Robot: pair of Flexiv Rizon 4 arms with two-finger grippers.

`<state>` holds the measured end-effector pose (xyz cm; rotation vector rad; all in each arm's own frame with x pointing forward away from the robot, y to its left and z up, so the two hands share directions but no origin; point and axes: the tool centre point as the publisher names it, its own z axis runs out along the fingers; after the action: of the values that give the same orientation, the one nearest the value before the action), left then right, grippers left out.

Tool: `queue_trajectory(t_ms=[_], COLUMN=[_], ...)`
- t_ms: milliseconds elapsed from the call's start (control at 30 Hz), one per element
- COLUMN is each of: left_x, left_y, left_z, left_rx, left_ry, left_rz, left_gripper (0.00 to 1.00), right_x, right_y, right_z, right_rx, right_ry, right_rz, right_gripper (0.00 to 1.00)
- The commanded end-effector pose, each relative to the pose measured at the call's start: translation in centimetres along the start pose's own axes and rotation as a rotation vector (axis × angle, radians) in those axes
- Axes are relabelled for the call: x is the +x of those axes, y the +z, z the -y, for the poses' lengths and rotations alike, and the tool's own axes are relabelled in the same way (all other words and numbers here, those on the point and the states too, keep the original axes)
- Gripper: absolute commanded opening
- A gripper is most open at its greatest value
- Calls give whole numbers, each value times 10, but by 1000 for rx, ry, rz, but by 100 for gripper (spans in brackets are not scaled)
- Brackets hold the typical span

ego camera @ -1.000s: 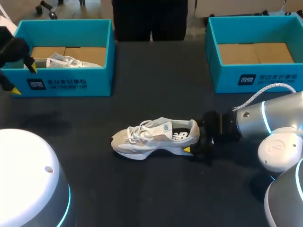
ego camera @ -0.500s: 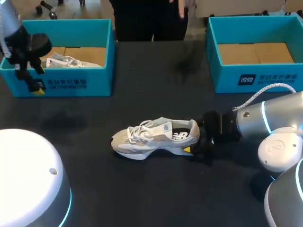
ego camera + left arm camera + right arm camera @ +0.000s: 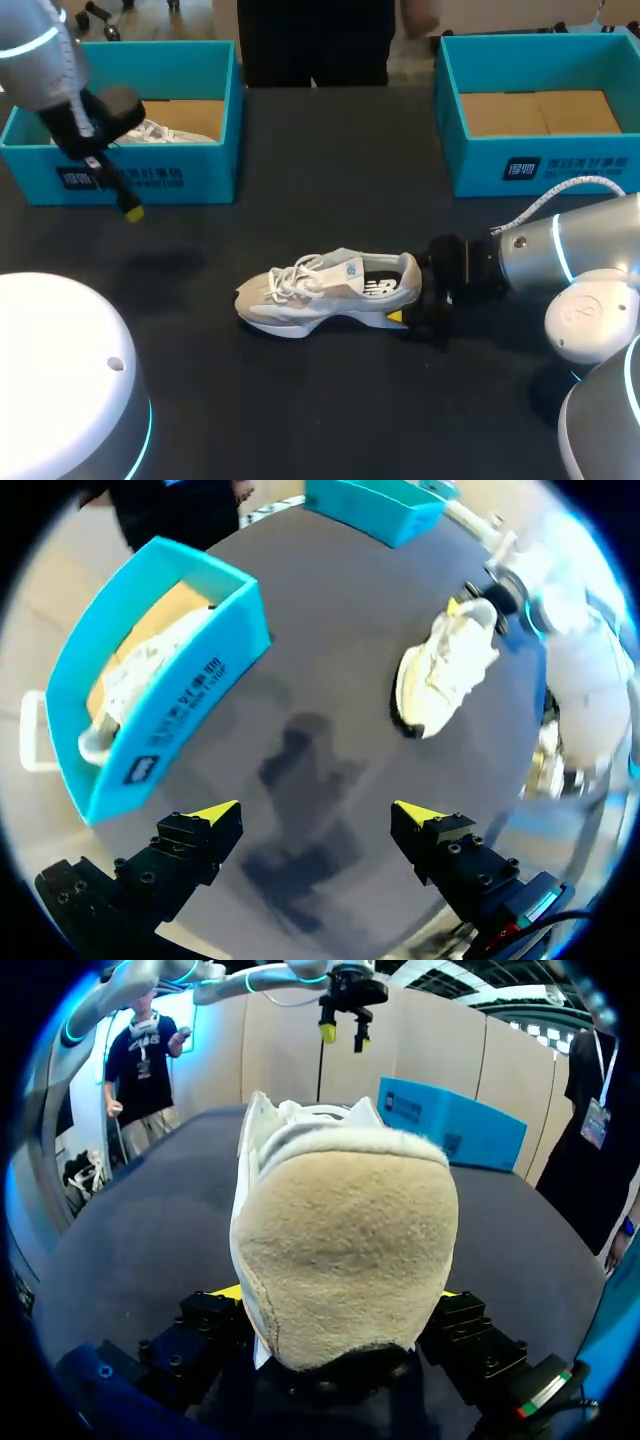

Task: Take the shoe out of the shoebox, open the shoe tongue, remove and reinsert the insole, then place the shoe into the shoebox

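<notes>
Head view: the shoe [image 3: 330, 288] rests on its sole in the middle of the table [image 3: 300, 400], its heel at the right gripper [image 3: 408, 312]. The left gripper [image 3: 125, 200] hangs before the left shoebox [image 3: 150, 180] (a second shoe [image 3: 150, 130] lies inside). The right shoebox [image 3: 540, 165] stands well apart.

Left wrist view: the left gripper [image 3: 318, 815] is spread wide over the dark table [image 3: 330, 610], nothing between its fingers; the shoe [image 3: 445, 665] lies ahead.

Right wrist view: the right gripper [image 3: 340, 1300] clamps the shoe [image 3: 345, 1240] at the heel, one finger on each side.
</notes>
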<state>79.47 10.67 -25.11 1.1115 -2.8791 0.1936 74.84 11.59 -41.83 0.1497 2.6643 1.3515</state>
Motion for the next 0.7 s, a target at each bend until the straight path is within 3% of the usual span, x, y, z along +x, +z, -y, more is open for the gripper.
queue_trajectory(t_ms=[33, 100, 633, 700], left_x=[22, 31, 31, 35], left_y=[3, 5, 5, 5], left_z=[7, 10, 10, 12], left_rx=[-1, -13, -13, -9], left_ry=[-220, -222, -222, -329], left_rz=[14, 23, 23, -13], left_gripper=[100, 100, 100, 100], right_x=[1, 1, 1, 1], right_y=[-1, -1, -1, -1], right_z=[-1, -1, -1, -1], right_rx=[2, 2, 2, 2], right_ry=[0, 0, 0, 0], right_rz=[1, 1, 1, 1], right_gripper=[0, 0, 0, 0])
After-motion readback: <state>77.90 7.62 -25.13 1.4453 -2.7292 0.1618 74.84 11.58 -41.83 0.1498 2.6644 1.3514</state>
